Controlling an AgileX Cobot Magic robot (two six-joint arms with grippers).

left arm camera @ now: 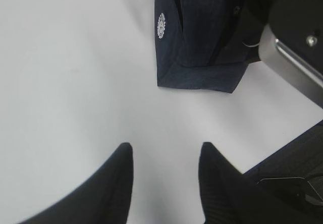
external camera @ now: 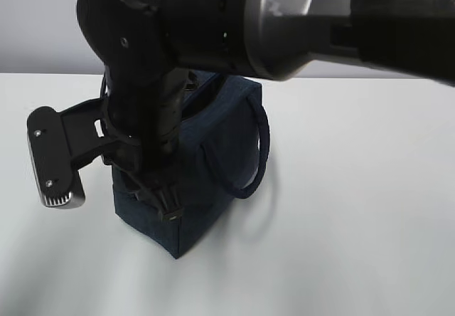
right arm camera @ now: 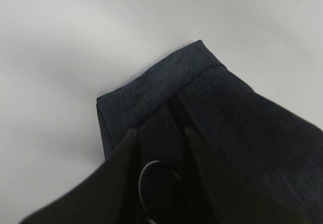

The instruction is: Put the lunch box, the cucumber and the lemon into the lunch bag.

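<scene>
Item 1, lunch bag (external camera: 213,159): I see the navy fabric bag standing on the white table (external camera: 355,188), centre-left of the exterior frame, one loop handle (external camera: 261,152) hanging down its right side. In the left wrist view it sits at the upper middle of the frame, its round white logo (left arm camera: 161,25) on the side facing left.

Item 2, right gripper (right arm camera: 160,133): lower centre of the right wrist frame, directly over the bag's top. Its two dark fingers (right arm camera: 123,148) stand a little apart with the silver ring pull (right arm camera: 154,176) between them; I cannot tell whether they actually pinch the ring. In the exterior view that arm crosses from the upper right and covers the bag's left half.

Item 3, left gripper (left arm camera: 165,156): bottom of the left wrist frame, fingers parted with bare table showing between them, holding nothing, clear of the bag.

Items 4 to 6, lunch box, cucumber, lemon: I cannot find them in any view.
</scene>
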